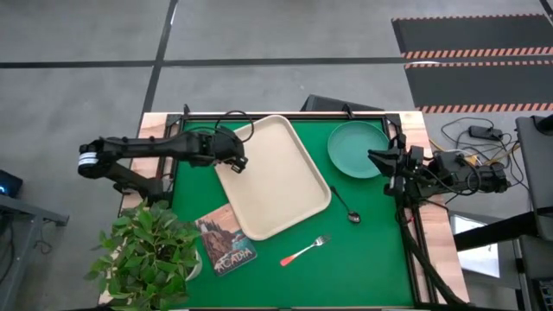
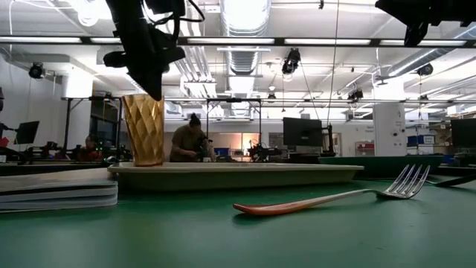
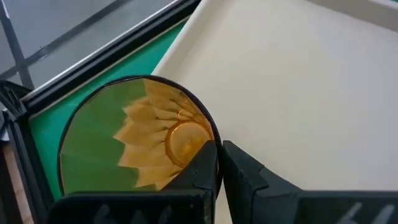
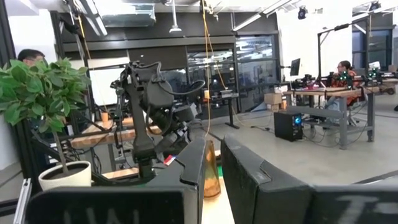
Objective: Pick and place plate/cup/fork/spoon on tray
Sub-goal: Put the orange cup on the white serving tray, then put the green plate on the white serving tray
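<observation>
The amber cup (image 2: pixel 143 130) stands upright at the left end of the cream tray (image 1: pixel 276 186), its foot hidden behind the tray's rim (image 2: pixel 245 173). My left gripper (image 3: pixel 219 163) comes down on it from above and is shut on its rim. The teal plate (image 1: pixel 358 149) lies on the green table at the far right. The dark spoon (image 1: pixel 346 207) lies beside the tray's right edge. The pink-handled fork (image 1: pixel 304 250) lies near the front. My right gripper (image 1: pixel 384 166) hangs raised beside the plate, shut and empty. My left gripper pinches the cup's rim (image 3: pixel 213 138) with one finger inside the cup and one outside. The fingers (image 2: pixel 152 89) point down from above. The cup is upright below them, its base down at the tray's level. Whether it rests on the tray floor I cannot tell.
A picture-covered book (image 1: pixel 225 240) lies at the tray's near left corner, next to a potted plant (image 1: pixel 147 250). Green table shows between fork, spoon and plate. Cables lie off the table's right side (image 1: pixel 475 138). People sit in the room beyond (image 2: pixel 190 141).
</observation>
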Tool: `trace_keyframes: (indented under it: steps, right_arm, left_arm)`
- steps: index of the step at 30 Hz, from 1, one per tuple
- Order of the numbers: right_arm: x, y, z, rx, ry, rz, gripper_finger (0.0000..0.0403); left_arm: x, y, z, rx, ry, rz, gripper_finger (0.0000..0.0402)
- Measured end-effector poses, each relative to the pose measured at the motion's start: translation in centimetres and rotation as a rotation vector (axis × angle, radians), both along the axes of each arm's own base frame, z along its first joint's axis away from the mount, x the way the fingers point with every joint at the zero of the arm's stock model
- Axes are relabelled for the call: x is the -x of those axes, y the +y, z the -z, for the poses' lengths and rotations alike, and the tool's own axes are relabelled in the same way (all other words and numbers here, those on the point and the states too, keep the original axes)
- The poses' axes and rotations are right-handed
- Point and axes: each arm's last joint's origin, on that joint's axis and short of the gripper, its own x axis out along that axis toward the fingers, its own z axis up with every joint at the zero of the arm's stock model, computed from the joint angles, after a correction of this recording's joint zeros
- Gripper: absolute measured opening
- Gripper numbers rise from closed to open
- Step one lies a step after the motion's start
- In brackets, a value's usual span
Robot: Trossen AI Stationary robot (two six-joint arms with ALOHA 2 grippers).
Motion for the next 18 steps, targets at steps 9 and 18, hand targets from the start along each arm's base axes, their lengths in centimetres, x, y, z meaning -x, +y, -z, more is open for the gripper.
trace_keyframes:
  steps: [9, 18]
  right_arm:
    - [0.0, 0.0, -0.01, -0.008, -0.003, -0.002, 0.0038]
    - [0.0, 0.0, 0.0, -0.024, -0.007, -0.005, 0.0038]
  left_arm:
    - [0.06, 0.39, 0.25, 0.004, 0.0, -0.027, 0.0049]
    - [0.25, 0.43, -0.13, -0.01, 0.026, 0.013, 0.01]
